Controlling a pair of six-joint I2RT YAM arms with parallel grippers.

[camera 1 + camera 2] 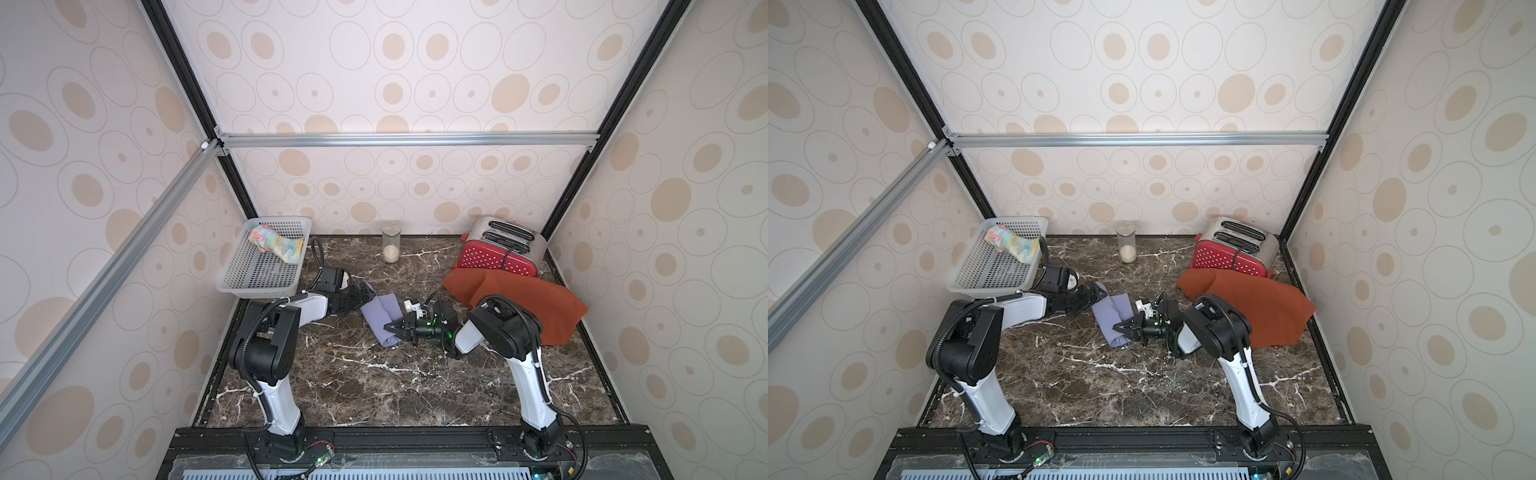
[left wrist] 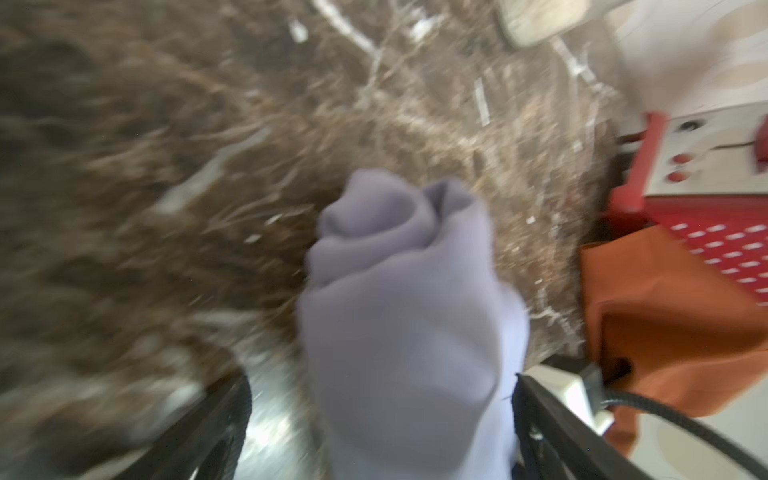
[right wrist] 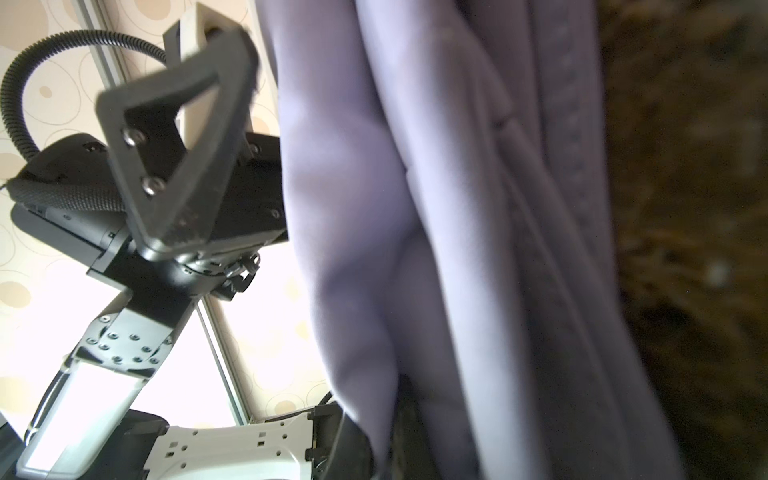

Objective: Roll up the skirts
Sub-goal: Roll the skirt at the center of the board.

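The lavender skirt (image 1: 380, 318) lies as a loose roll mid-table in both top views. My left gripper (image 1: 365, 296) stands open around its far end; in the left wrist view the roll (image 2: 399, 311) sits between the spread fingers (image 2: 540, 419) with a gap on one side. My right gripper (image 1: 394, 327) is shut on the roll's near part, and the cloth (image 3: 457, 232) runs down into its jaws in the right wrist view. The rust-orange skirt (image 1: 536, 303) lies spread at the right. The floral skirt (image 1: 276, 243) sits rolled in the basket.
A white mesh basket (image 1: 266, 274) stands at the back left. A red toaster (image 1: 498, 253) stands at the back right, behind the orange skirt. A clear jar (image 1: 390, 247) is at the back middle. Patterned walls close in three sides.
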